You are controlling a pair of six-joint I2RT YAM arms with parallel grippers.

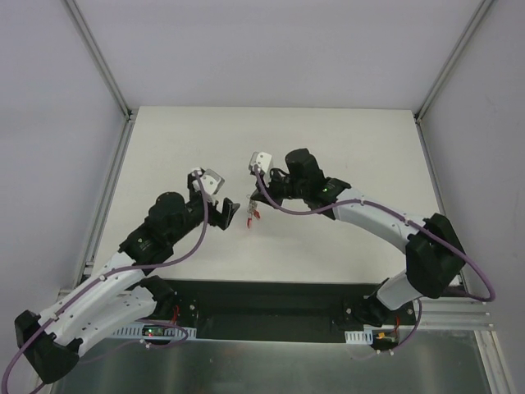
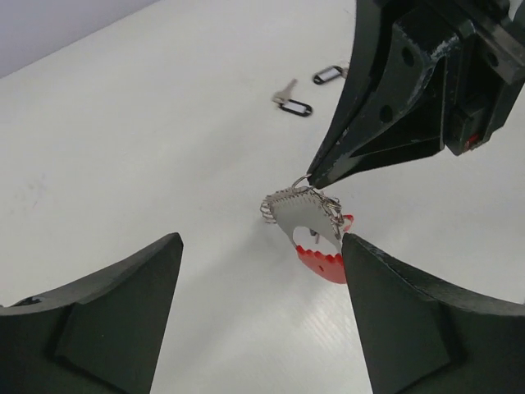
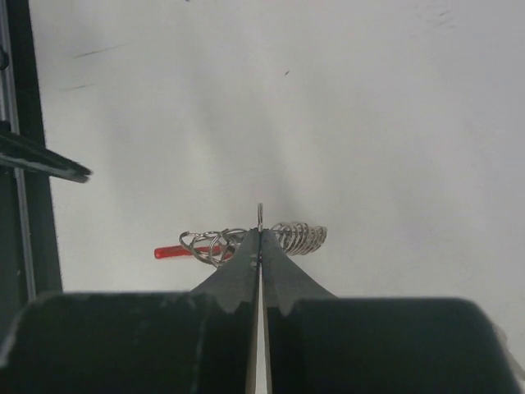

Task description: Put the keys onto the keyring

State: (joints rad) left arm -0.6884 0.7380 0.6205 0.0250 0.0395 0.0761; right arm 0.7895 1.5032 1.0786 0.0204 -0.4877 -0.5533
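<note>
**DESK:** Top view. What runs under it?

**PHOTO:** Two arms meet over the middle of the table [image 1: 344, 139]. The right gripper [image 1: 256, 199], jaws together, pinches the keyring [image 1: 250, 218], which dangles below its tips. The left gripper [image 1: 226, 211] stands just beside it, jaws apart, holding nothing.

**DESK:** Left wrist?

**PHOTO:** The keyring [image 2: 308, 220] hangs beyond the left gripper's spread fingers [image 2: 123, 312] and touches neither. The right gripper [image 2: 313, 176] clamps only a thin wire loop [image 2: 300, 182] at the top, with the grey coil [image 2: 277, 205] and red arc [image 2: 321, 263] hanging beneath. The red edge is clear of the table. Two keys [image 2: 294, 105] with black-rimmed tags lie loose, well beyond the ring.

**DESK:** Right wrist?

**PHOTO:** Its jaws are shut flat on that wire loop [image 3: 260, 215]. Coil shows on either side of the tips, and a red end pokes out to the left.

**DESK:** And the step in hand?

**PHOTO:** It reads as a second grip being set. A pinch on thin wire likely lets the ring swing and twist. The left gripper would do best to close squarely on the ring's body, on the coil rather than the glossy red. It should be firm before the right gripper lets go. The ring's opening end should stay clear of both grips, for the keys.
</note>
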